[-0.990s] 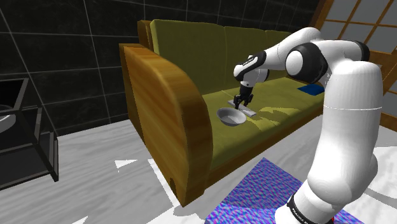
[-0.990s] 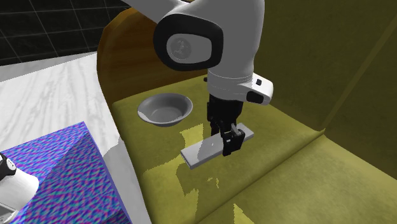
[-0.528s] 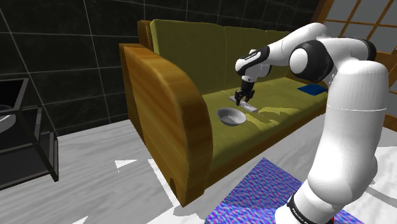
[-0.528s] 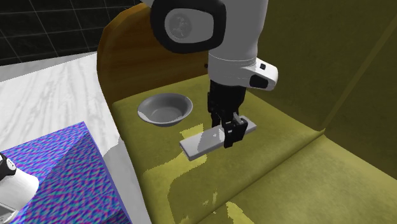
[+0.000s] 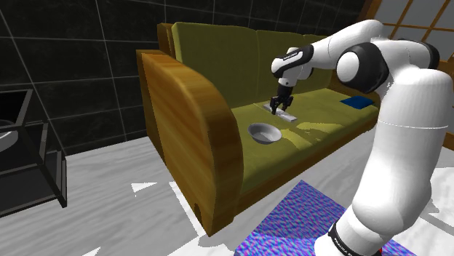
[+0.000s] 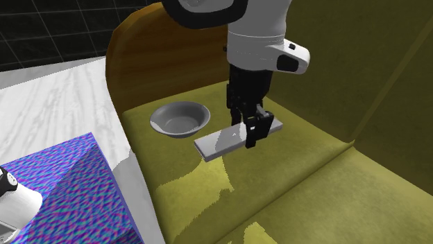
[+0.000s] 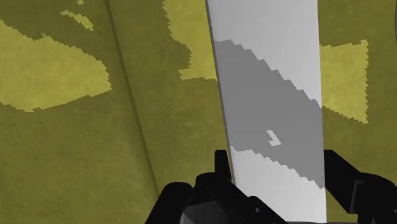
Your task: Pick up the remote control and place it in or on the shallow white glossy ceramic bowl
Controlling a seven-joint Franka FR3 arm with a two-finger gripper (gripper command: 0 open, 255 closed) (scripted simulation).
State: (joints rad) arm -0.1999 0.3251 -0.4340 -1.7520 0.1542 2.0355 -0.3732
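**Inspector:** The state of the gripper (image 6: 248, 135) is to be recorded.

**Assessor:** It is found clamped on the remote (image 6: 215, 143). In the wrist view, one black finger (image 7: 340, 175) is seen against each long edge of the pale grey slab, with no gap either side. The grip is taken near the middle of the remote's length.

**Inspector:** And the remote's position?

**Assessor:** It is held roughly level over the seat of the olive sofa (image 6: 312, 180) and appears to be clear of the cushion, though this cannot be confirmed beyond doubt. A band of shadow is cast across its upper face. The gripper is pointed straight down from the white arm (image 5: 400, 109).

**Inspector:** The bowl?

**Assessor:** A shallow grey-white bowl (image 6: 180, 118) is noted upright on the seat, close to the wooden armrest (image 5: 189, 124). In the second exterior view it is placed at about ten o'clock from the remote, near but apart from it. In the shoulder view it is found at about seven o'clock from the gripper. Nothing is contained in it.

**Inspector:** Other items?

**Assessor:** A small blue object (image 5: 358, 102) is observed on the seat at about three o'clock from the gripper in the shoulder view, well apart. The stand (image 5: 298, 218) is rendered in a blue-purple pattern and is set on a pale floor (image 5: 116, 211).
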